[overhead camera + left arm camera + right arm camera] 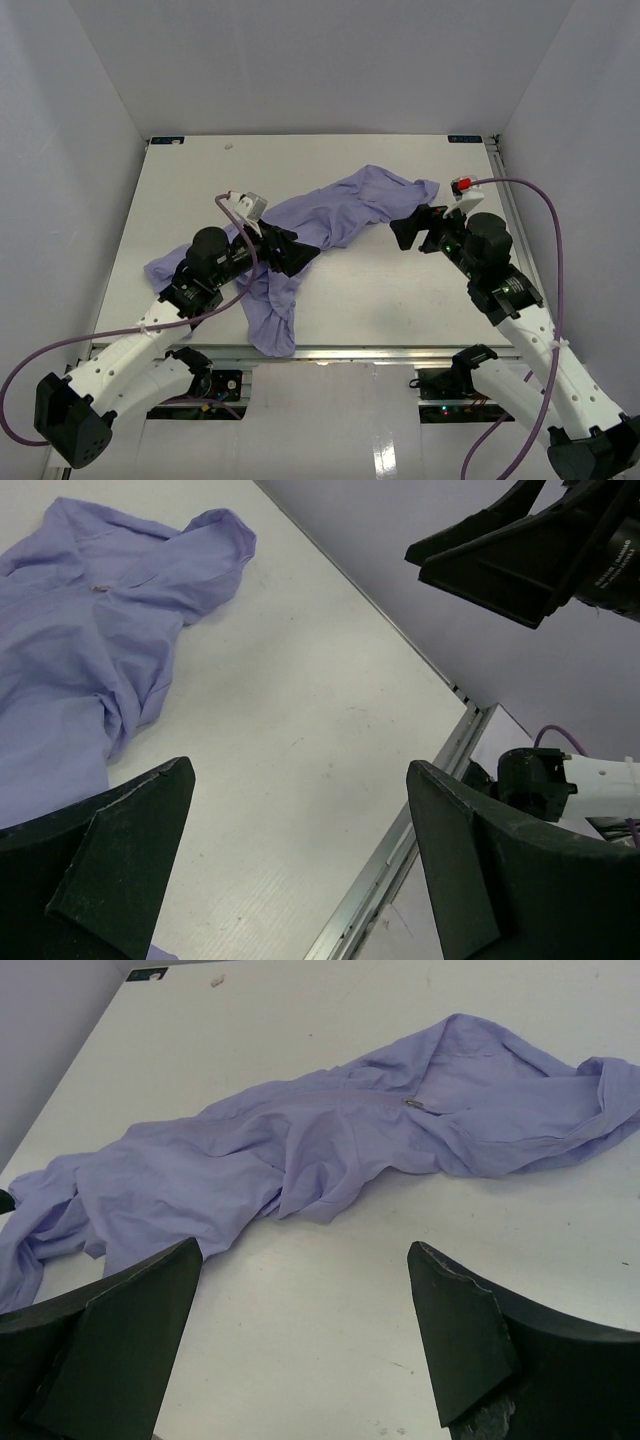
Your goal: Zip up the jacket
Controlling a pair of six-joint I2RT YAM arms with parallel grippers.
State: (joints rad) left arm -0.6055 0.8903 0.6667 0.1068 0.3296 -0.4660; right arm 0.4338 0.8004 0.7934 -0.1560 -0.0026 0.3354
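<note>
- Overhead, the jacket (330, 215) lies crumpled on the worktop (400, 290), stretched in a band from 7 o'clock up to 1 o'clock.
- Left jaws: wide apart, with nothing between the fingers (120, 860). From above they sit over the jacket's lower folds; they do not touch the cloth. In the left wrist view the cloth spreads at 10 o'clock of the gap.
- Right jaws: also wide apart, fingers (470, 1340) empty, over bare worktop near the jacket's 1 o'clock end. In the right wrist view the cloth lies at 12 o'clock, clear of the fingertips, a small metal zipper pull (413, 1103) showing.
</note>
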